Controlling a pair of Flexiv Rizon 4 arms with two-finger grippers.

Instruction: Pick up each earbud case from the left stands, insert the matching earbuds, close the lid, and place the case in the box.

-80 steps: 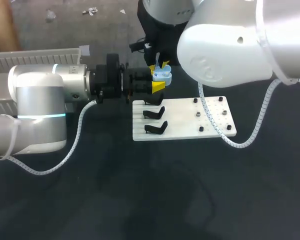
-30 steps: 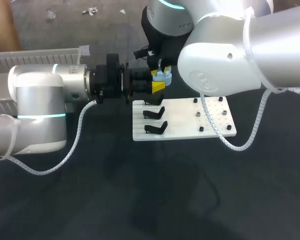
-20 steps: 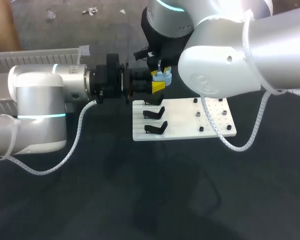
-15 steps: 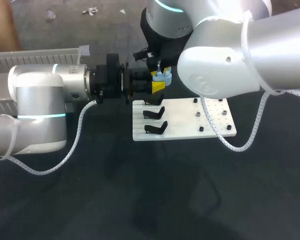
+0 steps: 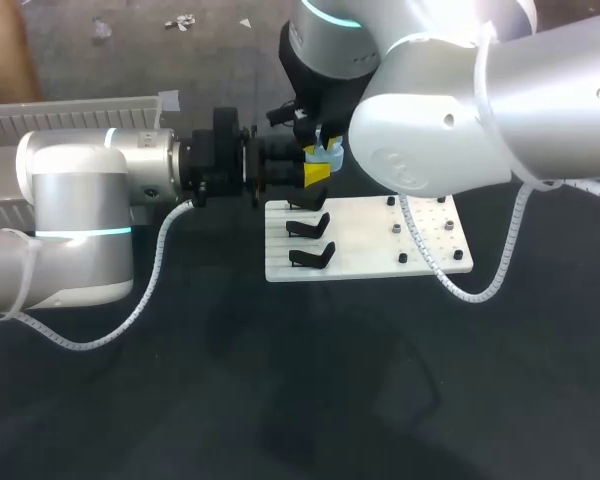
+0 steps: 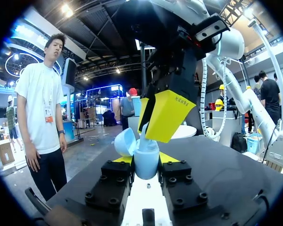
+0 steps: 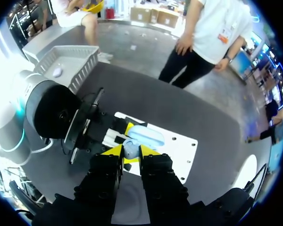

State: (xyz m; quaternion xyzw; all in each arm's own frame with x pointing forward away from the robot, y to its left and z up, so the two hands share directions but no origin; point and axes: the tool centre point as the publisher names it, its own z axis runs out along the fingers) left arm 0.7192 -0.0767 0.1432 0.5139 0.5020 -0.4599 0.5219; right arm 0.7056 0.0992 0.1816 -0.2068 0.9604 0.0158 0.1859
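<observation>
A light blue earbud case (image 5: 331, 154) with its lid open is held above the far edge of the white stand board (image 5: 380, 240). My left gripper (image 5: 317, 171) comes in from the left and is shut on the case body (image 6: 146, 165); the lid (image 6: 125, 141) stands open to one side. My right gripper (image 7: 131, 150) hangs straight over the case (image 7: 147, 134), shut on a small light blue earbud (image 7: 130, 150) that sits at the case opening. In the left wrist view a yellow fingertip (image 6: 166, 114) of the right gripper sits just above the case.
The board carries three black stands (image 5: 311, 226) on its left and small pegs (image 5: 393, 228) on its right. A white basket (image 5: 70, 112) stands at the back left, with a pale case (image 7: 58, 71) inside it. The large right arm (image 5: 450, 110) overhangs the board's far side.
The right arm has shifted slightly left and lower over the case with the earbud. The left arm and the case have not moved.
</observation>
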